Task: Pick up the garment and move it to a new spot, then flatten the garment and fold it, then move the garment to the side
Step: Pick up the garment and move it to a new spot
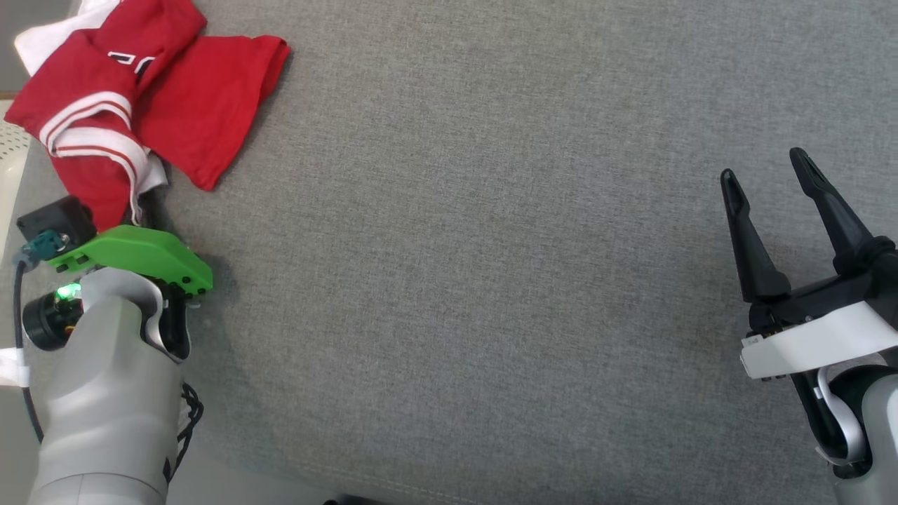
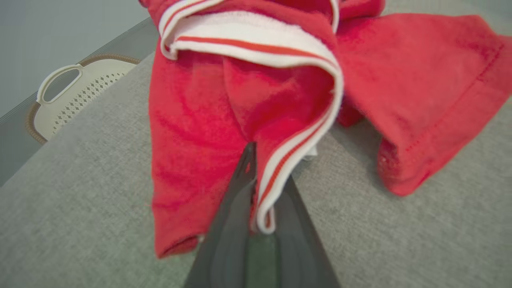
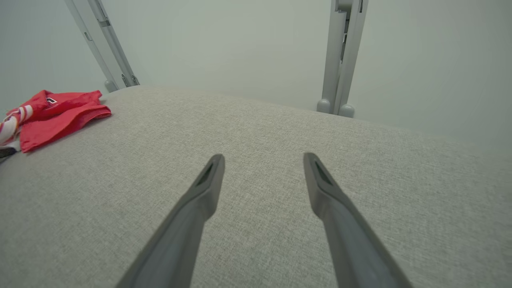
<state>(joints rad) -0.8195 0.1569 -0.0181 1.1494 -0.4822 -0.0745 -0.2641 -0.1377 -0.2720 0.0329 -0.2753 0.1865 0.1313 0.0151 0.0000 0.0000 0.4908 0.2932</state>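
The garment (image 1: 175, 105), its white lettering (image 1: 130, 63) seemingly too folded to be read, is clamped by the left gripper (image 2: 266, 176); the right gripper (image 1: 761, 165) is spread open.

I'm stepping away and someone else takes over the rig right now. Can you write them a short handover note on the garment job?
Left gripper: shut on the garment's striped trim, at the near edge of the heap.
Right gripper: open, holding nothing, above a bare part of the grey table on the right.
Garment: red, crumpled in a heap at the far left of the table, resting on the surface.
Done: the grasp only; the garment is not yet lifted.
Left: carry it to a new spot, flatten it, fold it, then move it aside.
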